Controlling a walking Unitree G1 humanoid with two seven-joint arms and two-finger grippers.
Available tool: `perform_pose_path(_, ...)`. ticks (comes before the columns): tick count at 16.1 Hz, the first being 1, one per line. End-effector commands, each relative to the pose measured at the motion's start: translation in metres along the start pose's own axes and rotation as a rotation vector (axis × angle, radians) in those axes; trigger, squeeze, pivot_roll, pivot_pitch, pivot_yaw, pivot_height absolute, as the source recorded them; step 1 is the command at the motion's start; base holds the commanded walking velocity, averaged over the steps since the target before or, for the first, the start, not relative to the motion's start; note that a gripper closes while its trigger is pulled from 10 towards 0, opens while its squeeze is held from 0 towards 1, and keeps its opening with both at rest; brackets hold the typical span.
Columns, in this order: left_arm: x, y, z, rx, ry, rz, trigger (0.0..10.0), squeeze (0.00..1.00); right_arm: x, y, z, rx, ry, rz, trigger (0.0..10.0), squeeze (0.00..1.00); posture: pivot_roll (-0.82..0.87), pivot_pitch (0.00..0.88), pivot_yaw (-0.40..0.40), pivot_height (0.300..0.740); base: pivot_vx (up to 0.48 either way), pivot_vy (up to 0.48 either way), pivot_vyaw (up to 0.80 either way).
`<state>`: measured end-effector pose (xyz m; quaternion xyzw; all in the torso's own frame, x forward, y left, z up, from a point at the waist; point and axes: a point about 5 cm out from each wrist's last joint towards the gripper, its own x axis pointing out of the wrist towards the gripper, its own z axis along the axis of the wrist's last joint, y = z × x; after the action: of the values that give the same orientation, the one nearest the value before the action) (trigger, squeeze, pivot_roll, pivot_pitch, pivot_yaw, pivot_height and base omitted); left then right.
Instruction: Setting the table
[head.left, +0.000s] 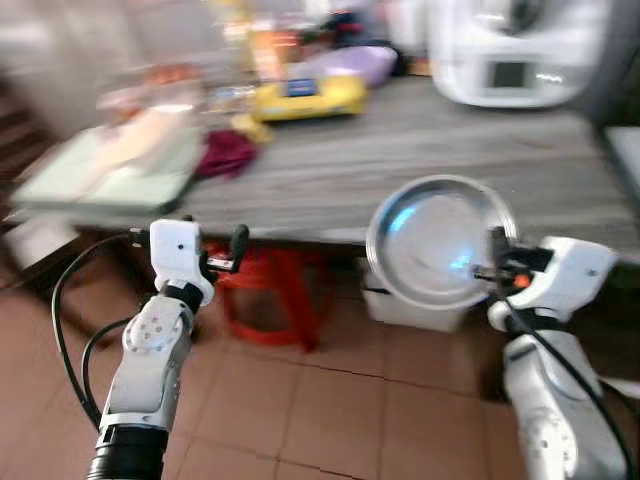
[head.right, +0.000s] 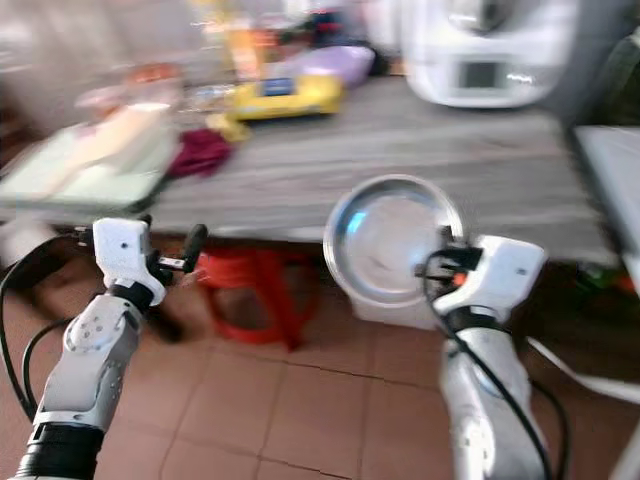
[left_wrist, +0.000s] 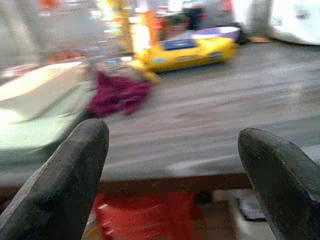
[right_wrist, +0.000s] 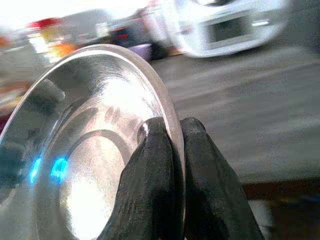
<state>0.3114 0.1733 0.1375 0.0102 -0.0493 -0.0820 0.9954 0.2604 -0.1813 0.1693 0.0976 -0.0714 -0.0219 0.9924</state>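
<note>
Steel plate (head.left: 440, 240), rim pinched by right gripper (right_wrist: 172, 150)

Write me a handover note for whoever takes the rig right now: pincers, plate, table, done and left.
Right pincer: shut on the rim of the metal plate, held tilted in front of the table edge.
Left pincer: open, holding nothing, raised before the table.
Table holds a yellow box, a red cloth and a white appliance.
Done: plate picked up and carried here.
Left: set the plate down on the bare wood ahead.
</note>
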Motion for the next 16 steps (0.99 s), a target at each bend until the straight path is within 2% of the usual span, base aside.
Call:
perform_pose_path(1,0.001,-0.009,0.0,-0.005,0.001,-0.03,10.0,0.0,0.001,-0.001,0.0,0.001,-0.001,-0.005,10.0,0.0,-0.17,0.116,0.125,0.74,0.0,0.0,0.0)
perform_pose_path(5,0.001,-0.023,-0.002,-0.04,0.0,-0.083,10.0,0.0,0.003,0.003,-0.001,0.011,0.003,-0.001,10.0,0.0,-0.18,0.112,0.123,0.74,0.0,0.0,0.0)
perform_pose_path(12,0.006,-0.031,0.003,-0.066,-0.021,-0.134,10.0,0.0,0.005,0.006,-0.004,0.037,0.016,0.001,10.0,0.0,-0.18,0.091,0.127,0.74,0.0,0.0,-0.23)
perform_pose_path(16,0.006,-0.035,0.002,-0.071,-0.022,-0.159,10.0,0.0,0.006,0.008,-0.004,0.031,0.013,0.007,10.0,0.0,-0.18,0.086,0.128,0.74,0.286,0.0,0.0)
